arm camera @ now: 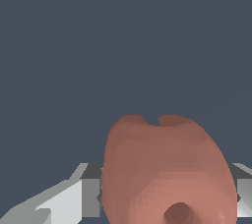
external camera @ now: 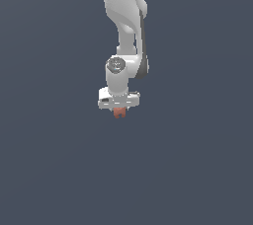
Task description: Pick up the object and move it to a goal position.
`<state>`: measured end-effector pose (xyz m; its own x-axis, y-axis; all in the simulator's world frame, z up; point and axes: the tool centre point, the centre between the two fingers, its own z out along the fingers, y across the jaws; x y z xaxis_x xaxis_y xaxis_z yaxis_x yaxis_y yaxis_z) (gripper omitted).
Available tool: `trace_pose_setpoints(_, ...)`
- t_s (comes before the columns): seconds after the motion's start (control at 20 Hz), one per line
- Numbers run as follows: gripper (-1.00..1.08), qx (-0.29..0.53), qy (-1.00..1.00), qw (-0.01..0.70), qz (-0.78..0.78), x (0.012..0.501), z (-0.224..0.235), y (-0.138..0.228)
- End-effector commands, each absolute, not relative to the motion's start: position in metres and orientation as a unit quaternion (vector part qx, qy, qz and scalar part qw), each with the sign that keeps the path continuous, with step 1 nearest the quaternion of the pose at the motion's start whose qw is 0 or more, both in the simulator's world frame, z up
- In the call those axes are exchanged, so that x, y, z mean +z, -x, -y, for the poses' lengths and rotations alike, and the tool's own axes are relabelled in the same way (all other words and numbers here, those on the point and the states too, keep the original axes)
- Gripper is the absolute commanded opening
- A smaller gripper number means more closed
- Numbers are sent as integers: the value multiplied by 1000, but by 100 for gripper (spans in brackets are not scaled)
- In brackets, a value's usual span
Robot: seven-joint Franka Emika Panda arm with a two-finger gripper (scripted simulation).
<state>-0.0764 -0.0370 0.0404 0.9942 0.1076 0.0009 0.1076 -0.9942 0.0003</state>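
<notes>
White gripper point(external camera: 118, 111) apparently clenched on orange-red object point(external camera: 118, 113), fingers point(arm camera: 64, 198) flanking it, plain grey backdrop

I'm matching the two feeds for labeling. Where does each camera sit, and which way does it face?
Exterior view: off the arm, facing the white arm, its gripper and the orange-red object.
Wrist view: on the wrist, looking along the fingers at the object between them.
Shared: the object and the gripper.
</notes>
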Motion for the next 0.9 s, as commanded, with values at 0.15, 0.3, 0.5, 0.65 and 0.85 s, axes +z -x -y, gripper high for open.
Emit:
trace_pose_setpoints(0.15, -100, 0, -999, 0, -54, 43, 37, 78)
trace_pose_setpoints(0.3, -100, 0, -999, 0, -54, 50, 38, 82)
trace_pose_setpoints(0.5, -100, 0, -999, 0, -54, 64, 39, 89)
trace_pose_setpoints(0.65, -100, 0, -999, 0, -54, 80, 41, 96)
trace_pose_setpoints(0.85, -100, 0, -999, 0, -54, 104, 43, 107)
